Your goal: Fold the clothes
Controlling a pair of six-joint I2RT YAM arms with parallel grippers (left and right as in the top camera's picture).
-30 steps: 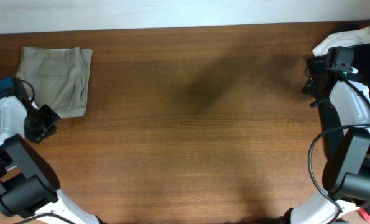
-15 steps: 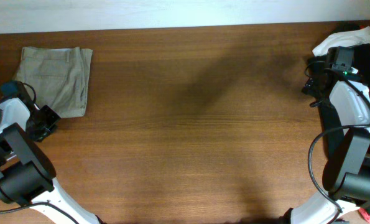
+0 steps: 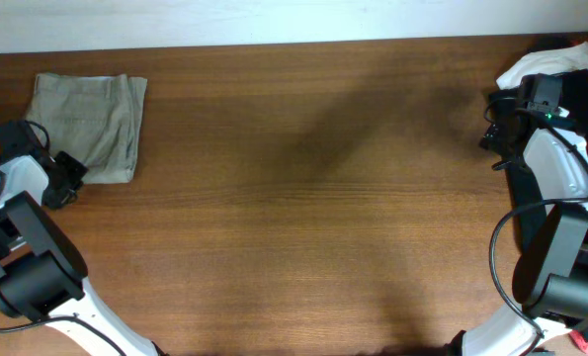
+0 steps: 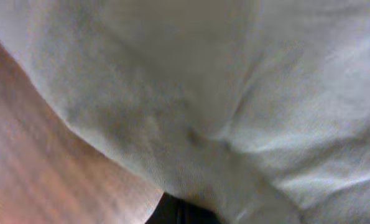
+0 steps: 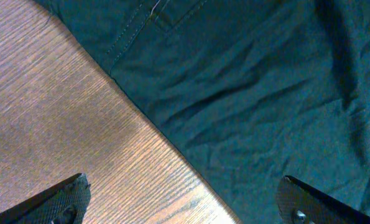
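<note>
The pale khaki shorts [image 3: 91, 117] lie folded in a flat rectangle at the table's far left. My left gripper [image 3: 64, 173] is at their near left corner, touching the edge. In the left wrist view the khaki cloth [image 4: 234, 93] fills the frame, blurred and very close. Only a dark bit of the left gripper [image 4: 185, 214] shows at the bottom, so its state is unclear. My right gripper [image 3: 496, 124] is at the far right; its fingers [image 5: 185, 202] are wide apart and empty.
A dark navy garment [image 5: 253, 93] lies under the right gripper, its edge running diagonally over the wooden table [image 5: 60, 106]. A white cloth [image 3: 531, 67] and the dark garment [image 3: 585, 69] are piled at the far right corner. Brown tabletop [image 3: 303, 198] spans the middle.
My left gripper has moved away from the near edge and up to the near left corner of the khaki shorts. The right arm has not moved.
</note>
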